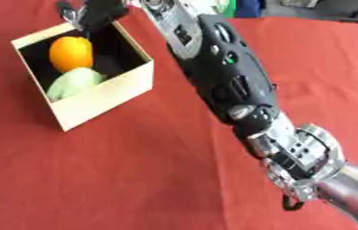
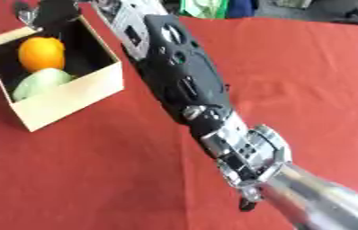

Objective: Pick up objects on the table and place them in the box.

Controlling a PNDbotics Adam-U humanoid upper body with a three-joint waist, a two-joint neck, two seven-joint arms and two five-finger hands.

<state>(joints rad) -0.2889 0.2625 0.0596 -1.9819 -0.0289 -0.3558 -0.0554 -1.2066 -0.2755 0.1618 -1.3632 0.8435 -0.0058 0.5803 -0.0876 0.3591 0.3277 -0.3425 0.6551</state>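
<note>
Two things lie inside the box point(image 1: 96, 101): an orange point(image 1: 71, 52) toward the far side and a pale green, rounded thing point(image 1: 73, 82) just in front of it, the two touching. We cannot make out what the green thing is beyond its colour and shape. The box is a small open cube with cream walls and a dark inside, and it sits on the red tablecloth point(image 1: 119, 179) toward the upper left of both views, turned so that one corner points toward us.

Our right arm point(image 1: 229, 85) comes in from the lower right and runs diagonally up across the cloth to the box. Its silver joint shows near the lower right corner, then the black casing of the forearm, then more silver toward the wrist. Our right hand point(image 1: 96, 13) is over the far edge of the box, at the top of the view, and partly cut off by the frame. It shows only as a dark mass with a bit of silver beside it, so we cannot tell whether its fingers are spread, curled, or holding anything.

Beyond the far edge of the cloth we see a strip of green and blue things point(image 2: 213, 8), too small to identify.
</note>
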